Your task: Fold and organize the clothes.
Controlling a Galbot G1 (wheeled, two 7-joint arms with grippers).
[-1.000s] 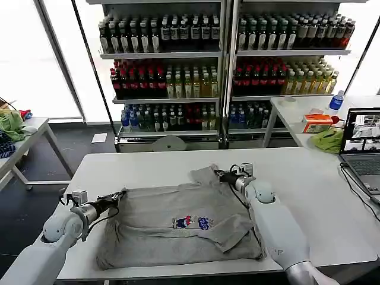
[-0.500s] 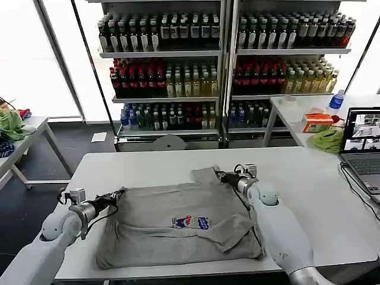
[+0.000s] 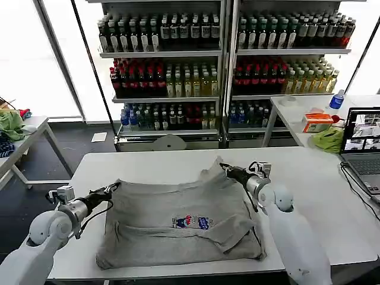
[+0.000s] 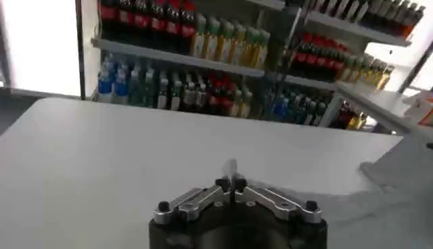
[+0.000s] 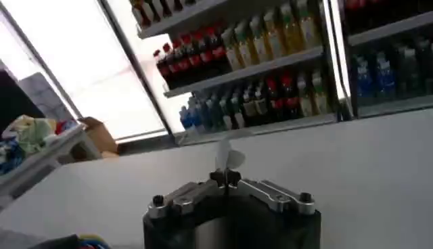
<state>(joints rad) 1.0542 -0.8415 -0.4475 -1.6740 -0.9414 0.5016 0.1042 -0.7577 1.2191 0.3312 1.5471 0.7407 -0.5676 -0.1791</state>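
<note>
A light grey short-sleeved shirt [image 3: 178,202] with a small multicoloured chest print [image 3: 193,222] lies spread on the white table [image 3: 148,163]. Its far edge is raised and pulled taut between both grippers. My left gripper [image 3: 110,190] is shut on the shirt's far left corner. My right gripper [image 3: 228,170] is shut on the far right corner, where a sleeve pokes up. In the left wrist view the left gripper [image 4: 231,181] pinches a thin sliver of cloth [image 4: 231,166]. The right wrist view shows the right gripper [image 5: 226,177] closed on a small tuft of cloth [image 5: 229,157].
A laptop [image 3: 362,148] sits at the table's right edge. On a side table behind it lie a yellow-green cloth [image 3: 328,141], an orange box [image 3: 316,123] and a water bottle [image 3: 336,101]. Bottle shelves [image 3: 219,53] stand at the back. Green cloths [image 3: 10,123] lie on a table far left.
Both grippers have moved up, the right one also rightward and back. The shirt's far edge has lifted and stretched between them.
</note>
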